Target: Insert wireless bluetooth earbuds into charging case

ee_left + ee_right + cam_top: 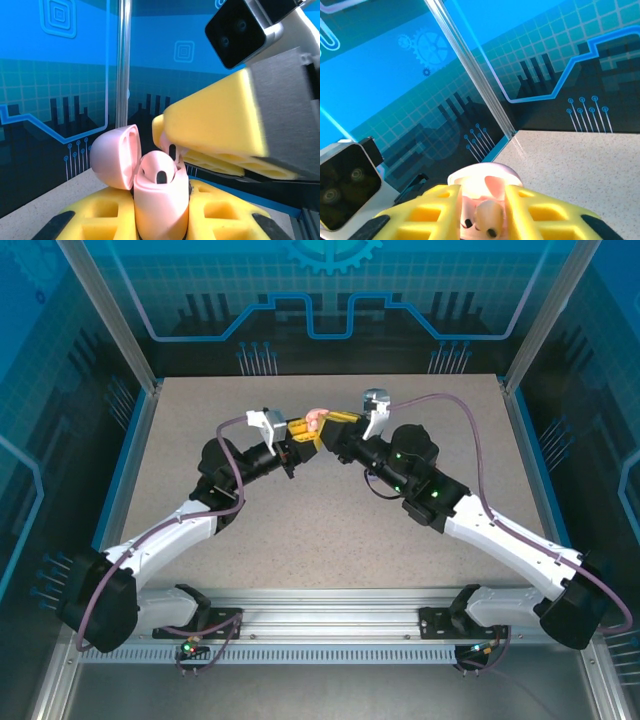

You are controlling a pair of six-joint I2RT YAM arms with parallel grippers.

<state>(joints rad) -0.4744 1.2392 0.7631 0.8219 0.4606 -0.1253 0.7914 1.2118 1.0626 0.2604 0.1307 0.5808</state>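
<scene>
- Up off the bench [300, 530], in mid-air at the far middle: pinching the charging case [160, 202] in the left hand [298, 430], pressed tight on its body, lid [116, 156] flipped back and open.
- Meeting it nose to nose with the right hand [338, 426], fingers spread a little, flanking a pale pink earbud [488, 216] right at the mouth of the case.
- Looks like letting that bud go into its well; hard to say whether fully seated or just perched on the rim.
- First danger: pulling the right hand away crooked and dragging the bud back out on a finger pad.
- Second danger: nudging the open lid with those bulky yellow fingers and snapping it down on a half-seated stem.
- Also worth fearing: knocking the case askew in the left grip, with a long drop to the bench for anything loose.
- Calls for a straight, slow retreat, then a look at the stem before closing anything.
</scene>
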